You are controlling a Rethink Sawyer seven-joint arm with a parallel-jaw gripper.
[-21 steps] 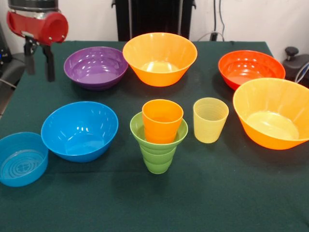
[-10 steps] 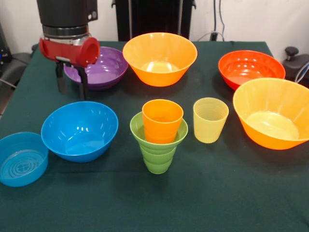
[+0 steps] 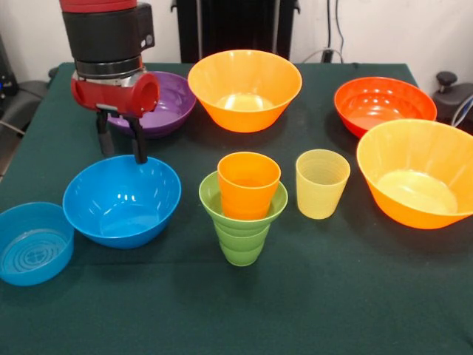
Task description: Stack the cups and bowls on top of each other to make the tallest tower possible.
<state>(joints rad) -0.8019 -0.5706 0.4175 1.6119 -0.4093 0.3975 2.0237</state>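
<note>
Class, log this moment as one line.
gripper: open, above medium blue bowl far rim | tower: orange cup in small green bowl on green cup | pale yellow cup: loose

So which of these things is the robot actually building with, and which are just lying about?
For the job:
tower
yellow cup
blue bowl
small blue bowl
purple bowl
red bowl
orange bowls
gripper, open

Lying about:
cables on the wall
black gear beside the table
</note>
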